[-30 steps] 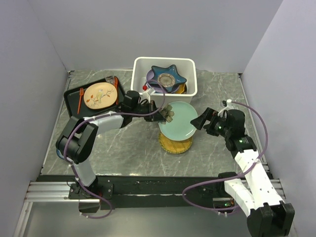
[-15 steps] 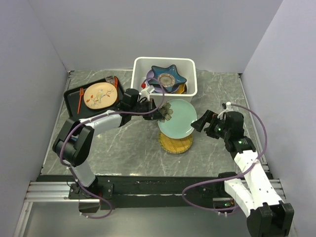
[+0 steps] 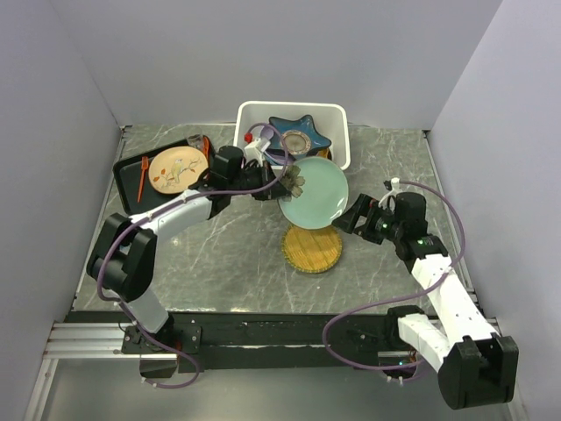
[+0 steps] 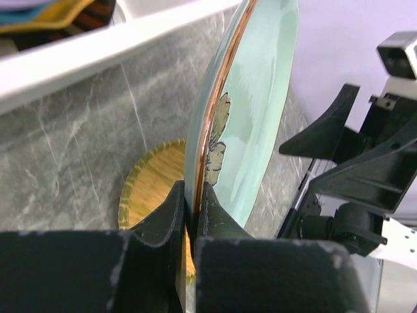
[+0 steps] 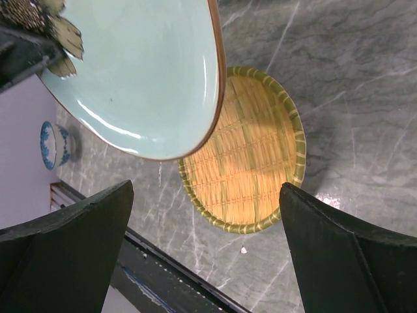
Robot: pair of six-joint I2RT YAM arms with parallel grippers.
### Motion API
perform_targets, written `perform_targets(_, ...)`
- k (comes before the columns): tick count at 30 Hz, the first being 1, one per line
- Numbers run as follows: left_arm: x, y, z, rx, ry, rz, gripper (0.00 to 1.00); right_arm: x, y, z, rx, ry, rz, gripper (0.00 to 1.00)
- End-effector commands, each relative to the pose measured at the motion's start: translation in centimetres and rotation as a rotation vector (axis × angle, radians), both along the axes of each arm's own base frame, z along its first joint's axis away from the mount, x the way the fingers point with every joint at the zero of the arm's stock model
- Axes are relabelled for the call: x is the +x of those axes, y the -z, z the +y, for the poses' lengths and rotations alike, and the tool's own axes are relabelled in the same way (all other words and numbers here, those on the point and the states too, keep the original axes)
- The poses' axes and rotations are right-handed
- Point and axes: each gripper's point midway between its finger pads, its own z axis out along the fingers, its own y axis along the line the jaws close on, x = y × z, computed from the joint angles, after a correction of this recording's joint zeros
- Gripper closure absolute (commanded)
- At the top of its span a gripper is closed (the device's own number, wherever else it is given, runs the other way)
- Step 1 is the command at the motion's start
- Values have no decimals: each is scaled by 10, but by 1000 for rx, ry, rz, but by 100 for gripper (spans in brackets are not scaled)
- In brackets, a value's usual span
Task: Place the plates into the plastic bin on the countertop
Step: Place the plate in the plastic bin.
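Note:
My left gripper is shut on the flower-painted edge of a pale green plate and holds it tilted in the air, just in front of the white plastic bin. The plate also shows in the left wrist view and the right wrist view. The bin holds a navy star-shaped plate on top of other plates. A yellow woven plate lies flat on the grey marble countertop under the lifted plate. My right gripper is open and empty just right of the green plate.
A black tray with a beige plate and orange utensils sits at the back left. A small blue bowl shows in the right wrist view. Grey walls close in the countertop on three sides.
My left gripper has lifted the pale green plate off the woven plate and carried it back toward the bin. My right gripper has moved slightly left and stayed open.

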Motion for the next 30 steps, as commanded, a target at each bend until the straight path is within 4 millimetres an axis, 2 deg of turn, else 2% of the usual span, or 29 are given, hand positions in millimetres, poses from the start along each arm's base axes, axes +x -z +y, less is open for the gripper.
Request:
perform_targets(1, 14, -98, -4, -142, -11, -214, 99, 14, -23, 6, 20, -41, -95, 0)
perform_targets(14, 58, -133, -1, -160, -48, -277, 99, 4, -9, 10, 49, -61, -70, 0)
perform_targets(16, 67, -130, 1, -156, -58, -276, 99, 2, -6, 9, 48, -58, -67, 0)
perform_targets(17, 70, -137, 2, -163, -63, -288, 99, 1, -5, 9, 49, -54, -66, 0)
perform_targets(22, 92, -139, 5, -177, -86, -293, 99, -6, 6, 8, 49, -49, -43, 0)
perform_targets(30, 122, -155, 13, -208, -150, -306, 99, -12, 12, 6, 54, -29, -45, 0)
